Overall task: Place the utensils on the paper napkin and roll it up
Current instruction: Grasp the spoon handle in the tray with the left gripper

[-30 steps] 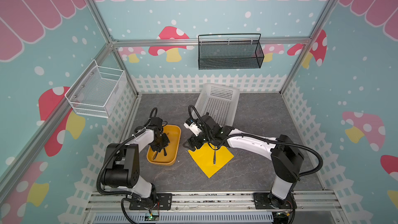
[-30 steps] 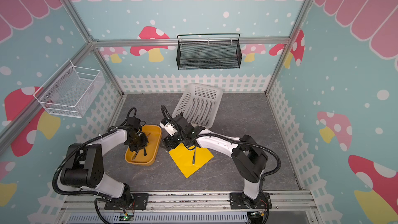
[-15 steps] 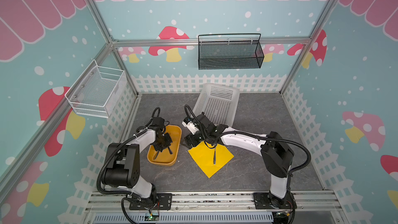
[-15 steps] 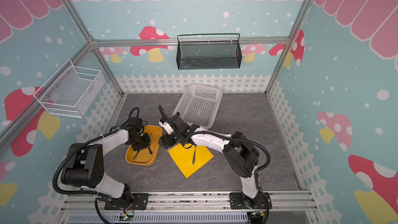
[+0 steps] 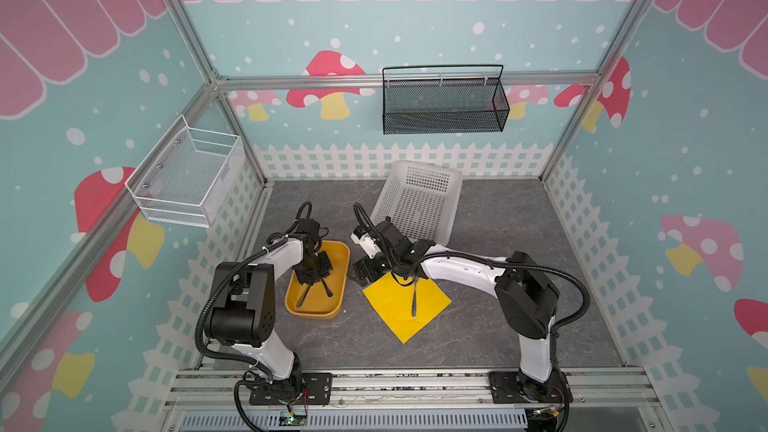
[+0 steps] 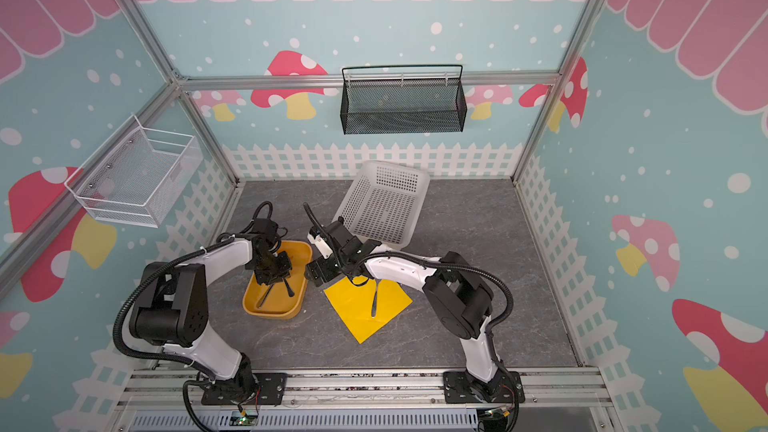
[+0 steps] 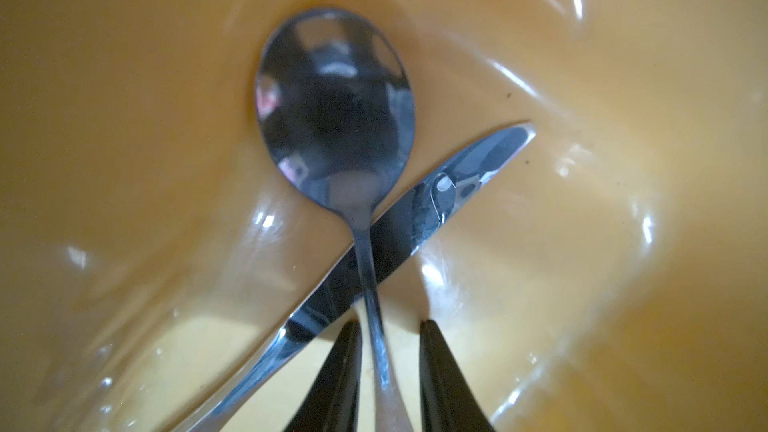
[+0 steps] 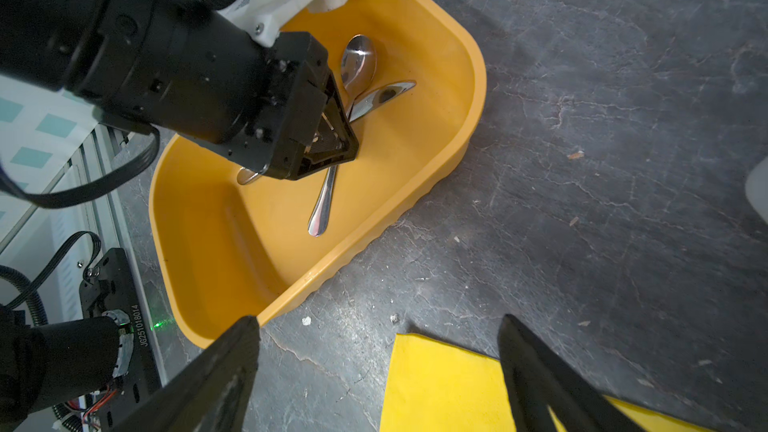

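Note:
A spoon [image 7: 334,110] and a knife [image 7: 469,172] lie crossed in the orange tray [image 5: 338,251], the spoon's handle on top of the knife. My left gripper [image 7: 390,322] reaches down into the tray, open narrowly. Its fingers stand on either side of the spoon's handle, with a slim gap on each side. Both top views show a third utensil [image 5: 414,299] lying on the yellow paper napkin [image 5: 399,309], which is flat on the table. My right gripper [image 8: 376,320] hangs open and empty over bare table between the tray [image 8: 469,76] and the napkin's [image 8: 440,388] near corner.
A white basket [image 5: 419,201] lies tilted behind the right arm. A white wire basket [image 5: 187,176] hangs on the left wall and a black mesh one [image 5: 442,103] on the back wall. A white picket fence edges the grey table [image 5: 498,209].
My right gripper has sunk a little and its jaws have spread wider. The left gripper has shifted slightly inside the tray.

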Robot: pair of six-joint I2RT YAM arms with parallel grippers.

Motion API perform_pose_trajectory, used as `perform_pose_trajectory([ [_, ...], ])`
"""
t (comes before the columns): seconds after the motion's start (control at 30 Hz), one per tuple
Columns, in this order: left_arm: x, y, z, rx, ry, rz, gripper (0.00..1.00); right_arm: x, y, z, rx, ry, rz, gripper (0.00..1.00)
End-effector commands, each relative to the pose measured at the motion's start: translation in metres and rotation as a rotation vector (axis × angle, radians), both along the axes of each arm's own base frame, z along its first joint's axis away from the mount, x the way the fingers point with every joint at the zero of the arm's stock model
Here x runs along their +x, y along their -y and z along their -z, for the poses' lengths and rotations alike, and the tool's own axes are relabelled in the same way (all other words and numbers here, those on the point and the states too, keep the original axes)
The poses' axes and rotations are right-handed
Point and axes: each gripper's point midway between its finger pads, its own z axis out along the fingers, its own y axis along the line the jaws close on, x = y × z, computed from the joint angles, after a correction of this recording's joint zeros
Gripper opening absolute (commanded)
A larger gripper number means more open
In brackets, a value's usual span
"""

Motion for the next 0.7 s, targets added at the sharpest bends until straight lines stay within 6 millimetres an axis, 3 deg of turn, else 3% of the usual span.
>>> perform_pose_trajectory([
  [0.0,-0.0147,-0.0084,0.0123,0.048,-0.082,0.018,0.26,-0.0019,-0.0051,-0.0001,0.000,-0.008,-0.011,0.93],
  [0.5,-0.0175,-0.0098,0.0219,0.057,-0.136,0.034,0.17,-0.0035,-0.0023,-0.0013,-0.007,-0.007,-0.009,0.94],
  [0.67,-0.0168,-0.0146,0.0200,0.084,-0.140,0.030,0.19,-0.0036,-0.0006,-0.0050,-0.005,-0.001,-0.006,0.94],
])
